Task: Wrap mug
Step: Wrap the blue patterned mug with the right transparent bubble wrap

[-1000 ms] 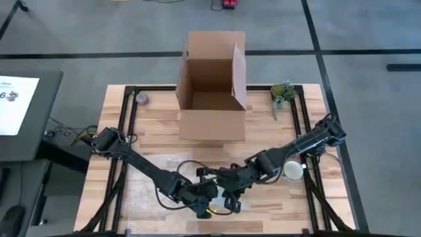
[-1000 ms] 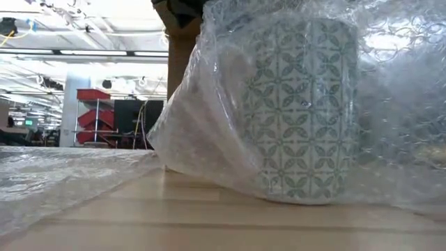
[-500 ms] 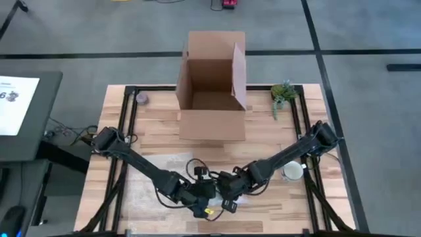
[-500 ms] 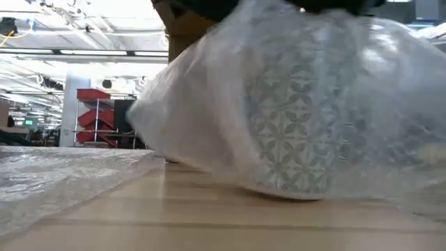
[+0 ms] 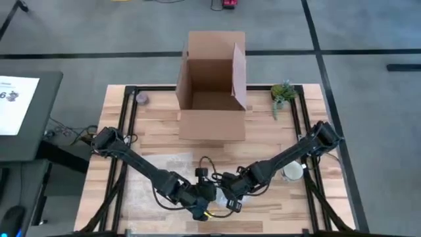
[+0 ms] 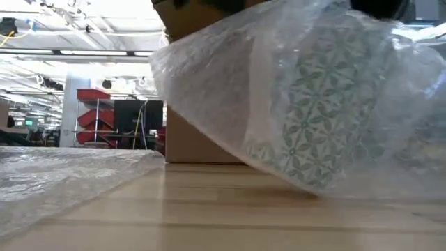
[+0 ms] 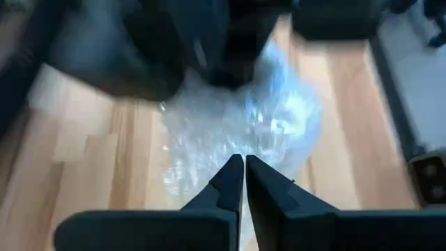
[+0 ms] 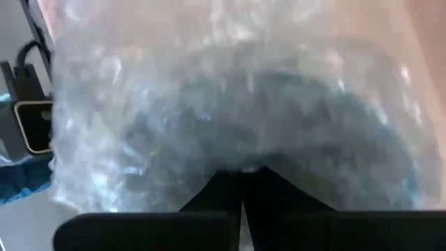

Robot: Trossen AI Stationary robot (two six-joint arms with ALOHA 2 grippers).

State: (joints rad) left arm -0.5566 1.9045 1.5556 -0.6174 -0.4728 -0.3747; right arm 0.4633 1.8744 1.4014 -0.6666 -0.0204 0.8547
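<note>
You worked over a light wooden bench [image 5: 158,135] framed by black rails, set on a grey concrete floor [image 5: 368,99] crossed by dark lines. An open cardboard box [image 5: 212,85] stood at the bench's far edge, with a small green plant [image 5: 283,92] near its right corner and a little round grey object [image 5: 142,99] near its left. To your left sat a dark side table [image 5: 26,118] carrying a white sheet. Across the bench, the low view showed a bright hall with long ceiling lights [image 6: 77,52], a red shelving unit [image 6: 93,111] and dark equipment [image 6: 136,122] beside it.
</note>
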